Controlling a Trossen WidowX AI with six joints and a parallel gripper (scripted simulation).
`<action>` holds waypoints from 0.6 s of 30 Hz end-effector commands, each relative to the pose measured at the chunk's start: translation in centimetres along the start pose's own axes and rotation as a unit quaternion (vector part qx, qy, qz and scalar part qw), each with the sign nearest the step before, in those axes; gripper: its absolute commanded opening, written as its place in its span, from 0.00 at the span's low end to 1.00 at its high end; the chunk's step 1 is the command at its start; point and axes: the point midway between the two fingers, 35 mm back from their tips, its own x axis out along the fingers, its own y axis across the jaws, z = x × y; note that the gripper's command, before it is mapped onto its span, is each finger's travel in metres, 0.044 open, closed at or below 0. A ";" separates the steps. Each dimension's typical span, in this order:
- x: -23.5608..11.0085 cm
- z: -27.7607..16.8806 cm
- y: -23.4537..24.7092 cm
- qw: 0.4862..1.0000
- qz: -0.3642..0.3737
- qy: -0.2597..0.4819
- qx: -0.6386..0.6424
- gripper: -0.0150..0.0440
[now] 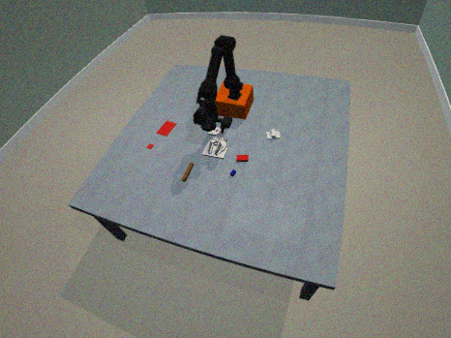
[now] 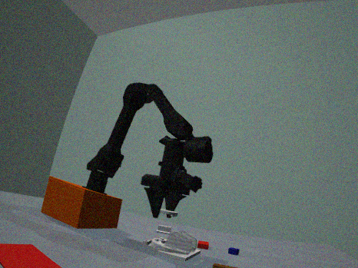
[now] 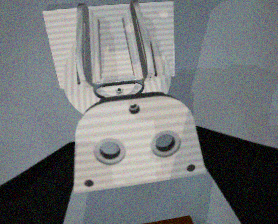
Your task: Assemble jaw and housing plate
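My gripper (image 1: 216, 129) (image 2: 162, 213) (image 3: 135, 140) is shut on the white housing plate (image 1: 214, 132) (image 2: 173, 213) (image 3: 137, 125), with one black finger at each side. The plate has two large ringed holes and three small ones. It is held in the air above the rear end of the white base (image 1: 220, 157) (image 2: 173, 254) (image 3: 56, 37). Two long pale jaws (image 3: 82, 45) (image 3: 141, 42) stand side by side on the base, pointing away from the plate in the wrist view. The plate hides the pins, the stubs and the gear teeth, so I cannot tell their mesh.
An orange box (image 1: 234, 103) (image 2: 101, 210) carries the arm. A red block (image 1: 242, 158) (image 2: 203, 245), a blue block (image 1: 232, 172) (image 2: 233, 251) and a brown bar (image 1: 188, 171) lie near the base. A white bracket (image 1: 273, 134), a red sheet (image 1: 166, 128) and a small red piece (image 1: 150, 146) lie farther out.
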 end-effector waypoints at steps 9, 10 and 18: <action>0.0 -0.9 0.8 1.000 0.003 -0.001 0.003 0.85; 0.0 -0.9 0.8 1.000 0.003 -0.001 0.003 0.85; 0.0 -0.9 0.8 1.000 0.003 -0.001 0.003 0.85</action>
